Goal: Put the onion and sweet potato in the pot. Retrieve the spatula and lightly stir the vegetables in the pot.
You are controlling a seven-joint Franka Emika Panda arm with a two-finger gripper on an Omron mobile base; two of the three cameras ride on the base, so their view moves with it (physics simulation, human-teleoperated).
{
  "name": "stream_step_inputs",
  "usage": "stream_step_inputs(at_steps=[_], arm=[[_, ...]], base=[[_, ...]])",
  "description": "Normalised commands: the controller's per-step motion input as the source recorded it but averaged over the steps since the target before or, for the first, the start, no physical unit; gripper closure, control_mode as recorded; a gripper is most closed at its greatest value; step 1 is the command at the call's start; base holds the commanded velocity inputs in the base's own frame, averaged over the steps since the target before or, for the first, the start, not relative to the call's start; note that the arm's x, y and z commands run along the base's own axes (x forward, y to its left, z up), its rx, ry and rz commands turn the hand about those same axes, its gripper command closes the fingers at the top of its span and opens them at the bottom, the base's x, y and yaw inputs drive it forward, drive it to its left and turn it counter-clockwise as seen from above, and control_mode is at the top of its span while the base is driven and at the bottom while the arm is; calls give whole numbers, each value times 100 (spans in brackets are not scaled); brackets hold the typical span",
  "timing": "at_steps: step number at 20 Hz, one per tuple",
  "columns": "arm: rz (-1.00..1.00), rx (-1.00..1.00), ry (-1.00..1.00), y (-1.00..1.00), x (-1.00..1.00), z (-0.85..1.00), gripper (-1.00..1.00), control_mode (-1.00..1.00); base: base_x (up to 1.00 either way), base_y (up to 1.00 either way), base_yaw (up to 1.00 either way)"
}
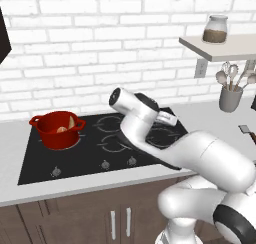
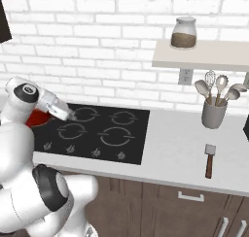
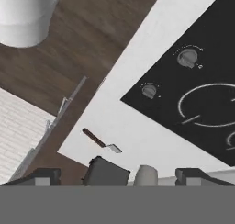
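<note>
The red pot (image 1: 56,130) stands on the stove's left burner; a sliver of the pot (image 2: 39,117) shows behind my arm. Inside it lie two small lumps, a pale tan one (image 1: 73,122) and a browner orange one (image 1: 61,130); I cannot tell onion from sweet potato. The spatula (image 2: 209,159) lies flat on the white counter right of the stove, grey blade toward the wall, also seen as the spatula (image 3: 102,142) and at the edge as the spatula (image 1: 246,130). My gripper (image 3: 120,176) is open and holds nothing, hovering over the stove (image 2: 92,130), far from the spatula.
A grey holder with spoons and a whisk (image 2: 214,110) stands by the wall behind the spatula. A shelf (image 2: 204,56) above it carries a glass jar (image 2: 184,33). Stove knobs (image 3: 187,58) line the front edge. Dark wood cabinets (image 2: 194,207) run below the counter.
</note>
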Motion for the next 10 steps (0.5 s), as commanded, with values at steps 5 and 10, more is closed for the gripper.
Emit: stream_step_inputs(at_steps=[5,10], arm=[[13,17,1,-100,-1,0,-100,-100],[13,15,6,-100,-4,0,-100,-100]], base=[[0,0,0],[0,0,0]])
